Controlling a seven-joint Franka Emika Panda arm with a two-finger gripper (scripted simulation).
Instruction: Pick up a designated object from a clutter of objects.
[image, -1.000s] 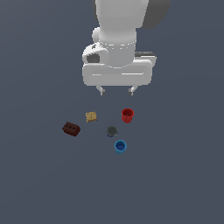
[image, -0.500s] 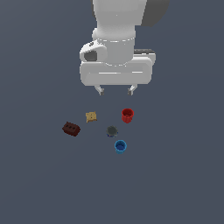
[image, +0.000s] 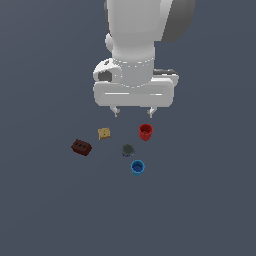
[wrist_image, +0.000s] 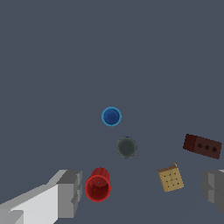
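Observation:
The small bright blue cup (image: 138, 167) (wrist_image: 111, 117) stands upright on the grey floor, nearest the camera in the exterior view. Just behind it lies the dark grey round piece (image: 128, 149) (wrist_image: 127, 147), then the red cup (image: 145, 132) (wrist_image: 98, 185). The tan square block (image: 104, 133) (wrist_image: 170, 178) and the reddish-brown brick with holes (image: 81, 147) (wrist_image: 202, 146) lie toward the exterior view's left. My gripper (image: 134, 111) (wrist_image: 142, 192) hangs open above and behind the clutter, holding nothing, well apart from the blue cup.
The floor is a plain dark grey surface all around the five items. The arm's white body (image: 135, 50) rises behind the clutter.
The arm has shifted a little lower. The five items have not moved.

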